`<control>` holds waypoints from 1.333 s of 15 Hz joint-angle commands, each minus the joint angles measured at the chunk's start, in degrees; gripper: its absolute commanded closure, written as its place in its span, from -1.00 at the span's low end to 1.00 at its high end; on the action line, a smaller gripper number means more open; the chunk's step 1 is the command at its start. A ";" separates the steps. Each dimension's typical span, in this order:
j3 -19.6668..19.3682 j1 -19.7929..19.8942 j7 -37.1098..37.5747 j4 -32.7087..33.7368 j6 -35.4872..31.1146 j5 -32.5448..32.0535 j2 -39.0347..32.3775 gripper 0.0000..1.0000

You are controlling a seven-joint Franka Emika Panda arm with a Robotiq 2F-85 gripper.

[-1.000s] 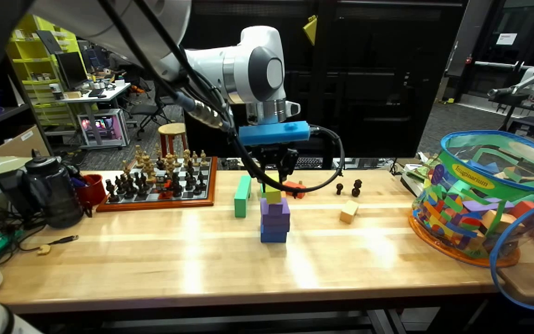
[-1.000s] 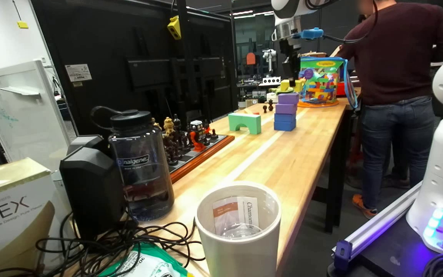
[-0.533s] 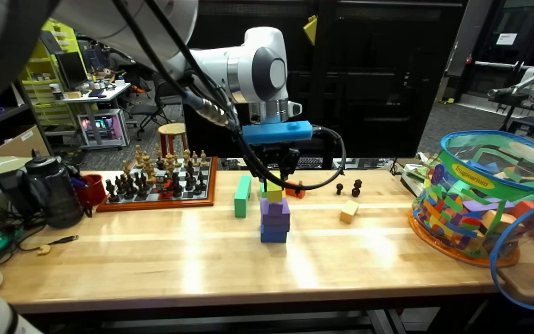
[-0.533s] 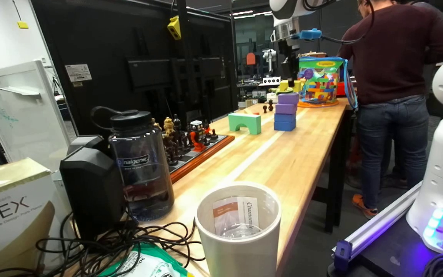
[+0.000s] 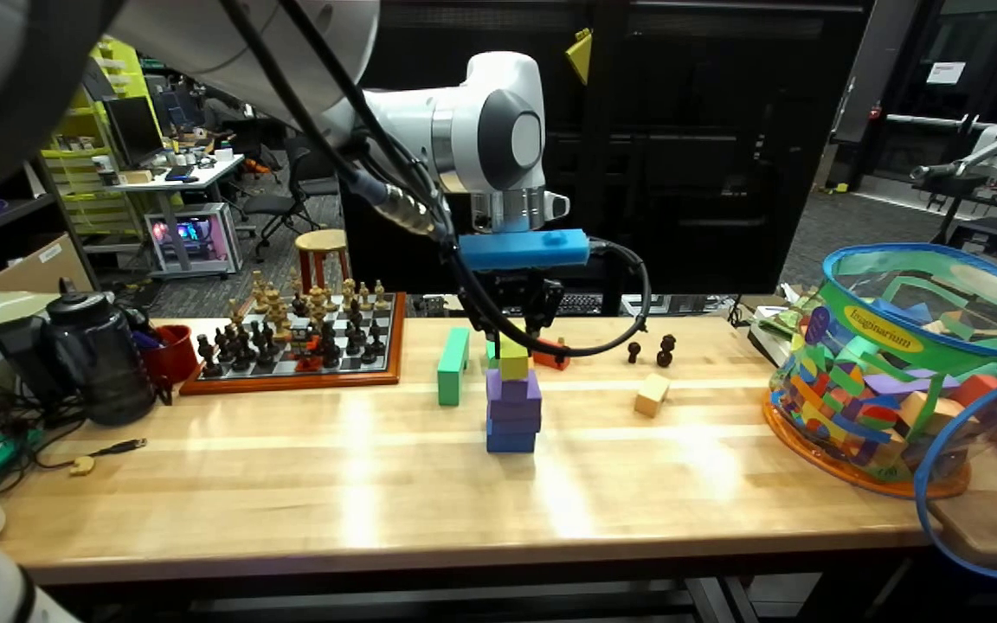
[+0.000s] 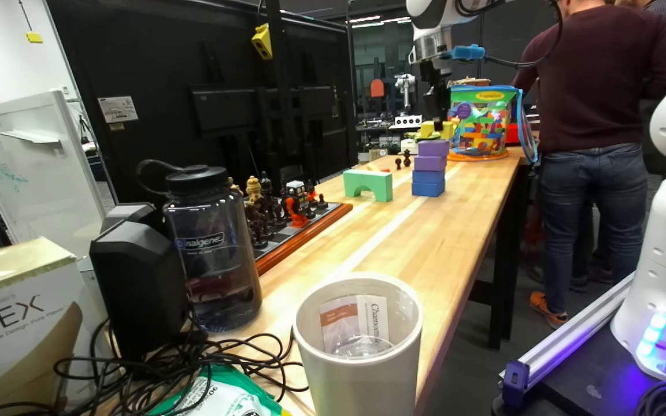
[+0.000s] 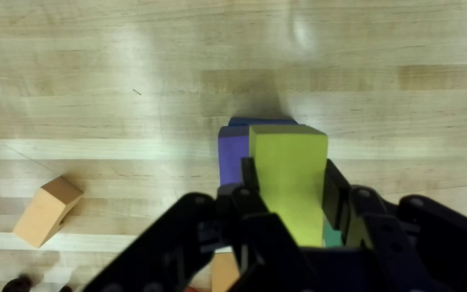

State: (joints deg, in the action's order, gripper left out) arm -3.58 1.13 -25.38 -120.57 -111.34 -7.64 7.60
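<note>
The table (image 5: 291,484) has a glossy top of pale, striped wood. Directly on it stand a stack of blue and purple blocks (image 6: 428,176), a green arch block (image 6: 383,184) near it, a natural-wood block (image 5: 652,395), two dark chess pieces (image 5: 665,352) and, at one end, a clear-walled Imaginarium bag (image 5: 884,329). A wood-framed chessboard (image 5: 351,380) lies flat. Toward the opposite end stand a Nalgene bottle (image 6: 214,277) and a white cup (image 6: 362,387), a USB cable (image 5: 118,447) lying near the bottle.

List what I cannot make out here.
Wrist view, yellow block: end toward the bottom edge hidden by the pincer.
Wrist view, purple block: mostly behind the yellow block.
Wrist view, orange block: partly hidden by the pincer, cut off by the bottom edge.
In an exterior view, nearer person: head mostly cut off by the top edge.
</note>
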 commanded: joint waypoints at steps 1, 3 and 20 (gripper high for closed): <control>-0.53 0.07 -2.24 1.19 1.59 1.87 -0.17 0.71; -0.70 0.06 -2.82 1.24 1.83 2.57 -0.20 0.71; -0.94 0.11 -4.58 2.10 2.98 4.38 -1.09 0.71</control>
State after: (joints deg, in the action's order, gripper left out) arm -4.30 1.13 -28.41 -120.19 -110.00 -4.28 7.23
